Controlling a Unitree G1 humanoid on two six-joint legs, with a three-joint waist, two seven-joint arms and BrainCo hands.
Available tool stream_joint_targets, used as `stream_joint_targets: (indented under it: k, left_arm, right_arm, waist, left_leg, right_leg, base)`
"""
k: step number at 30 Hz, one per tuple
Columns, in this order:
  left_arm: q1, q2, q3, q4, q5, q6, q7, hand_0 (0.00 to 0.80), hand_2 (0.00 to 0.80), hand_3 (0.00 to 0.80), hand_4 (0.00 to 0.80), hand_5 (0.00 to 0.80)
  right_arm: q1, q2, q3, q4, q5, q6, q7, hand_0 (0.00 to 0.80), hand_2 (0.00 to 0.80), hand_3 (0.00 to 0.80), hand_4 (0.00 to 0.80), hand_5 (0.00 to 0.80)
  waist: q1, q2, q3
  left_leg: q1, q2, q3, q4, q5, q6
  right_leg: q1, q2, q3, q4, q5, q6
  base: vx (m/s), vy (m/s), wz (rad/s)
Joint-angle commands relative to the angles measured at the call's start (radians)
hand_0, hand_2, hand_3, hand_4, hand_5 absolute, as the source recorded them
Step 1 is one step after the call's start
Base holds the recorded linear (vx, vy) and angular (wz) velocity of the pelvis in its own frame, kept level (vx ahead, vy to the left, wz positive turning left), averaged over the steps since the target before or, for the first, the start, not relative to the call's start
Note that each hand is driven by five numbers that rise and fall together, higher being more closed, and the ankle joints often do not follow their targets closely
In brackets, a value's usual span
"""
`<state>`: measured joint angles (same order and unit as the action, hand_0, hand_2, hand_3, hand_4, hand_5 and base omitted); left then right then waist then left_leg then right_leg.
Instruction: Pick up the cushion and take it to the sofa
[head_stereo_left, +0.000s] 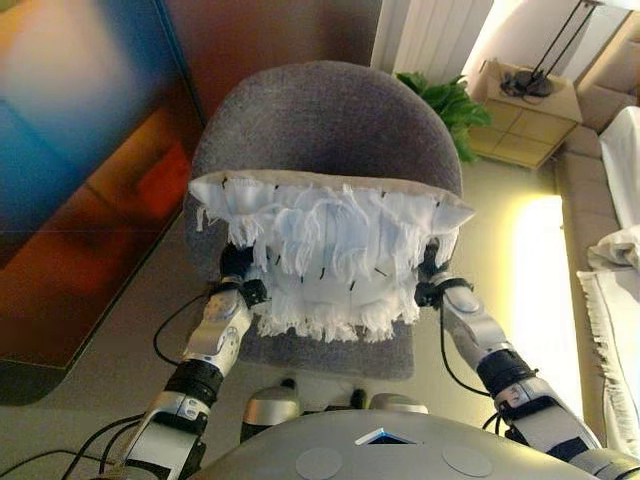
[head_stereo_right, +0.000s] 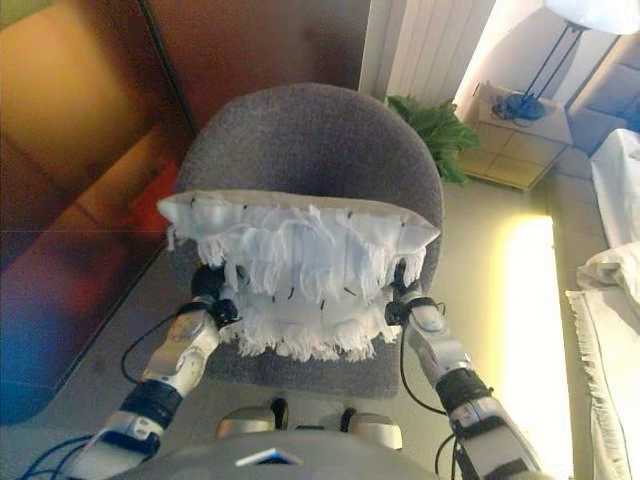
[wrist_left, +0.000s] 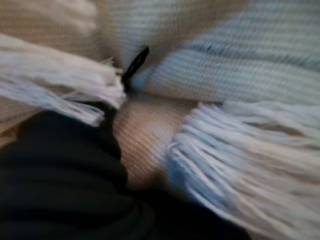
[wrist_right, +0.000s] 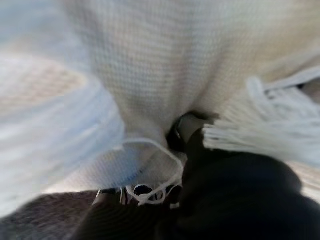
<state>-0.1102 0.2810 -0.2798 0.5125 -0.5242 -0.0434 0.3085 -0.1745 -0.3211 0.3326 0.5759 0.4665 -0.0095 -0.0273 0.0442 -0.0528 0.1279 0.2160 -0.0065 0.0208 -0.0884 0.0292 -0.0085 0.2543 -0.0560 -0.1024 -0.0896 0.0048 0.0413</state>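
Observation:
A white cushion (head_stereo_left: 330, 240) with long fringes is held up in front of a grey armchair (head_stereo_left: 320, 120), its lower fringe hanging over the seat. My left hand (head_stereo_left: 237, 268) is against the cushion's left end and my right hand (head_stereo_left: 432, 272) against its right end, both partly tucked under the fringe. The left wrist view is filled by woven cloth and fringe (wrist_left: 225, 65) beside the hand's dark cover (wrist_left: 55, 165). Cushion cloth (wrist_right: 150, 65) likewise lies against the dark cover (wrist_right: 240, 195) in the right wrist view. A pale bed (head_stereo_left: 620, 160) stands at the far right.
A white fringed throw (head_stereo_left: 610, 300) lies on the bed's edge. Behind the armchair are a green plant (head_stereo_left: 445, 100) and a light side table (head_stereo_left: 525, 120) with a lamp base. A dark panel (head_stereo_left: 90, 200) covers the left side. Pale floor (head_stereo_left: 535, 290) runs between armchair and bed.

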Motion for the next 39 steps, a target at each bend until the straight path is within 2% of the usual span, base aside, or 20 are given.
stream_joint_targets:
  k: [1, 11, 16, 20, 21, 22, 23, 24, 29, 33, 36, 39]
  left_arm:
    - [-0.199, -0.075, -0.091, 0.095, 0.013, -0.022, -0.011, 0.800, 0.800, 0.800, 0.800, 0.800]
    - [-0.275, -0.083, -0.114, 0.242, 0.038, 0.038, 0.007, 0.800, 0.800, 0.800, 0.800, 0.800]
    - [-0.348, -0.088, -0.133, 0.316, 0.053, 0.040, 0.025, 0.800, 0.800, 0.800, 0.800, 0.800]
    - [-0.360, -0.080, -0.138, 0.345, 0.064, 0.062, 0.007, 0.800, 0.800, 0.800, 0.800, 0.800]
    - [-0.360, -0.079, -0.138, 0.364, 0.042, 0.080, -0.018, 0.574, 0.574, 0.574, 0.574, 0.574]
    - [-0.356, -0.080, -0.133, 0.381, 0.036, 0.096, -0.042, 0.000, 0.000, 0.000, 0.000, 0.000]
    - [-0.349, -0.086, -0.130, 0.404, 0.044, 0.095, -0.037, 0.000, 0.000, 0.000, 0.000, 0.000]
    - [-0.341, -0.084, -0.127, 0.431, 0.028, 0.091, -0.025, 0.000, 0.000, 0.000, 0.000, 0.000]
    - [-0.272, -0.039, -0.077, 0.497, 0.054, 0.022, -0.049, 0.000, 0.000, 0.000, 0.000, 0.000]
    - [-0.204, 0.050, 0.000, 0.506, 0.080, -0.025, -0.085, 0.000, 0.000, 0.000, 0.000, 0.000]
    - [-0.157, 0.148, 0.074, 0.490, 0.073, -0.044, -0.124, 0.000, 0.000, 0.000, 0.000, 0.000]
    - [-0.089, 0.235, 0.153, 0.420, 0.069, -0.076, -0.174, 0.000, 0.000, 0.000, 0.000, 0.000]
  right_arm:
    - [-0.163, 0.035, 0.018, 0.043, 0.061, -0.035, 0.060, 0.800, 0.800, 0.800, 0.800, 0.800]
    - [-0.274, 0.047, 0.015, 0.286, 0.051, 0.052, 0.089, 0.800, 0.800, 0.800, 0.800, 0.800]
    - [-0.362, 0.043, 0.018, 0.441, 0.036, 0.053, 0.066, 0.800, 0.800, 0.800, 0.800, 0.800]
    - [-0.364, 0.044, 0.011, 0.495, 0.046, 0.053, 0.053, 0.800, 0.800, 0.800, 0.800, 0.800]
    - [-0.361, 0.044, 0.006, 0.509, 0.041, 0.064, 0.035, 0.800, 0.800, 0.800, 0.800, 0.800]
    - [-0.356, 0.041, -0.004, 0.529, 0.032, 0.075, 0.009, 0.800, 0.800, 0.800, 0.800, 0.800]
    - [-0.349, 0.036, -0.010, 0.537, 0.024, 0.079, 0.003, 0.339, 0.339, 0.339, 0.339, 0.339]
    - [-0.346, 0.028, -0.018, 0.558, 0.012, 0.073, 0.009, 0.000, 0.000, 0.000, 0.000, 0.000]
    - [-0.272, -0.052, -0.070, 0.556, -0.033, 0.047, -0.011, 0.000, 0.000, 0.000, 0.000, 0.000]
    - [-0.199, -0.193, -0.160, 0.529, -0.037, 0.034, 0.023, 0.000, 0.000, 0.000, 0.000, 0.000]
    - [-0.171, -0.323, -0.258, 0.466, -0.019, 0.061, 0.043, 0.000, 0.000, 0.000, 0.000, 0.000]
    - [-0.145, -0.459, -0.371, 0.397, -0.036, 0.097, 0.071, 0.000, 0.000, 0.000, 0.000, 0.000]
  waist:
    - [0.012, 0.017, -0.074]
    - [0.029, 0.012, -0.078]
    - [0.034, 0.013, -0.068]
    - [0.033, 0.009, -0.064]
    - [0.031, 0.008, -0.065]
    - [0.028, 0.008, -0.065]
    - [0.024, 0.009, -0.068]
    - [0.019, 0.010, -0.071]
    - [0.000, 0.012, -0.089]
    - [-0.012, 0.021, -0.088]
    - [-0.021, 0.031, -0.067]
    - [-0.029, 0.057, -0.020]
  left_leg:
    - [-0.012, 0.014, 0.018, 0.001, -0.074, -0.013]
    - [0.033, 0.016, 0.002, 0.001, -0.053, -0.025]
    - [0.043, 0.019, -0.004, 0.005, -0.035, -0.027]
    - [0.054, 0.020, -0.006, 0.007, -0.028, -0.027]
    - [0.057, 0.019, -0.004, 0.009, -0.024, -0.028]
    - [0.063, 0.019, -0.004, 0.009, -0.023, -0.028]
    - [0.068, 0.021, -0.002, 0.009, -0.021, -0.028]
    - [0.075, 0.022, -0.001, 0.008, -0.019, -0.029]
    - [0.095, 0.014, 0.005, 0.015, -0.020, -0.030]
    - [0.097, 0.010, 0.011, 0.023, -0.026, -0.030]
    - [0.088, 0.003, 0.009, 0.026, -0.030, -0.028]
    - [0.071, -0.003, 0.004, 0.027, -0.030, -0.021]
  right_leg:
    - [-0.036, -0.027, -0.064, 0.002, 0.006, 0.055]
    - [0.002, -0.020, -0.064, 0.002, 0.031, 0.064]
    - [0.008, -0.018, -0.053, 0.002, 0.056, 0.068]
    - [0.017, -0.018, -0.051, 0.002, 0.069, 0.071]
    - [0.020, -0.019, -0.050, 0.002, 0.074, 0.072]
    - [0.024, -0.020, -0.050, 0.002, 0.078, 0.073]
    - [0.028, -0.021, -0.049, 0.002, 0.080, 0.074]
    - [0.033, -0.022, -0.047, 0.002, 0.081, 0.074]
    - [0.053, -0.037, -0.060, 0.006, 0.080, 0.077]
    - [0.049, -0.048, -0.078, 0.022, 0.071, 0.079]
    - [0.029, -0.051, -0.081, 0.034, 0.065, 0.079]
    - [-0.002, -0.053, -0.076, 0.052, 0.058, 0.074]
  base:
    - [0.118, -0.001, 0.05]
    - [0.168, 0.006, 0.06]
    - [0.166, 0.019, 0.03]
    - [0.164, 0.002, 0.03]
    - [0.187, 0.020, 0.03]
    - [0.185, 0.031, 0.02]
    - [0.198, 0.043, 0.01]
    - [0.185, 0.048, 0.00]
    - [0.168, 0.059, -0.01]
    - [0.067, 0.043, 0.01]
    - [-0.038, 0.034, 0.00]
    - [-0.124, 0.086, -0.03]
